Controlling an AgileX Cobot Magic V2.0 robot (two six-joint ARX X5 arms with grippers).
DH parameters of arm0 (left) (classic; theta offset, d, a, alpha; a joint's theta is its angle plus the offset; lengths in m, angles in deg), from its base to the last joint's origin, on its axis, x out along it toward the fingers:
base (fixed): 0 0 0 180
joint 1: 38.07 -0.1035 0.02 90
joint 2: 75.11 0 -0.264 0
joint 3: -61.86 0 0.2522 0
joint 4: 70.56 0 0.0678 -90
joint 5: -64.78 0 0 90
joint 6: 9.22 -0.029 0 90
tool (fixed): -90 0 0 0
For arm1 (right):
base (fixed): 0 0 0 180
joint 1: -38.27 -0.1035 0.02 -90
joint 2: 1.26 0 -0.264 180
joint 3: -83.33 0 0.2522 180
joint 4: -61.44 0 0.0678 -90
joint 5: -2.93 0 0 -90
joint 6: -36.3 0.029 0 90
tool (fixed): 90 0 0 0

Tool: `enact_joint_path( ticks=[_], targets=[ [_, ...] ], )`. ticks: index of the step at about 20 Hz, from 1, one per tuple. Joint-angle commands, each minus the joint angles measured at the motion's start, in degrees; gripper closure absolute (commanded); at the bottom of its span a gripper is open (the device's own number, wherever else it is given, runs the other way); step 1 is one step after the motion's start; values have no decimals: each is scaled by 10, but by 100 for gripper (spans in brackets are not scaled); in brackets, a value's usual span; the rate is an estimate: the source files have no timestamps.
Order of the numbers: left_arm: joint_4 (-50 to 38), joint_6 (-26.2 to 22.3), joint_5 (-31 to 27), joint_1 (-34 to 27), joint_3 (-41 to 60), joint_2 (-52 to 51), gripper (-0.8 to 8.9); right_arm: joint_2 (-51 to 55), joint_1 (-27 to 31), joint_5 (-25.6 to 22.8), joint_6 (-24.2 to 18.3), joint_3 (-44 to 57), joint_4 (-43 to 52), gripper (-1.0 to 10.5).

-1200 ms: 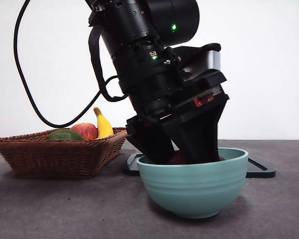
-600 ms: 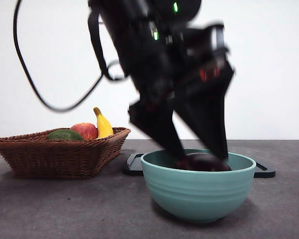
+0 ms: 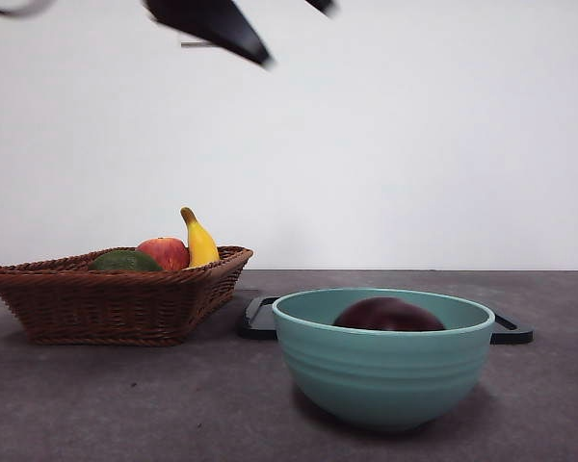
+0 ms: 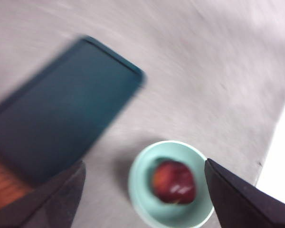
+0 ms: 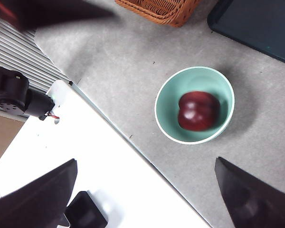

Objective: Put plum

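The dark maroon plum (image 3: 387, 315) lies inside the teal bowl (image 3: 385, 375) at the table's front, free of any gripper. The left wrist view shows the plum (image 4: 175, 181) in the bowl (image 4: 134, 184) far below my open left gripper (image 4: 143, 165), which holds nothing. In the front view only its black fingers (image 3: 222, 27) show, blurred at the top edge. My right gripper (image 5: 146, 161) hangs open and empty, high over the table's edge, looking down on the plum (image 5: 198, 111) in the bowl (image 5: 199, 76).
A wicker basket (image 3: 116, 298) at the left holds a red apple (image 3: 165, 253), a banana (image 3: 199, 241) and a green fruit (image 3: 123, 261). A dark flat tray (image 3: 260, 318) lies behind the bowl. The basket corner (image 5: 161, 9) and tray (image 5: 256, 23) show beyond the bowl.
The left gripper let go of the plum and rose out of the bowl to the top of the front view. The plum stays in the bowl, which shifted slightly right.
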Motion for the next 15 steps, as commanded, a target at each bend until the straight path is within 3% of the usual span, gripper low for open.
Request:
enact_joint_path(
  ticks=[1,6,11,15],
  targets=[
    [26,2,0,-35,-10,-43,408,-3,-3,-7,-11,-11,4,482],
    [117,-14,12,-124,-2,-140,408,-3,-3,-18,-13,-11,4,482],
    [176,-20,82,-157,47,-214,408,-4,-3,-30,-16,-11,6,482],
    [219,-21,176,-158,108,-260,409,-4,-3,-30,-16,-11,6,482]
  ],
)
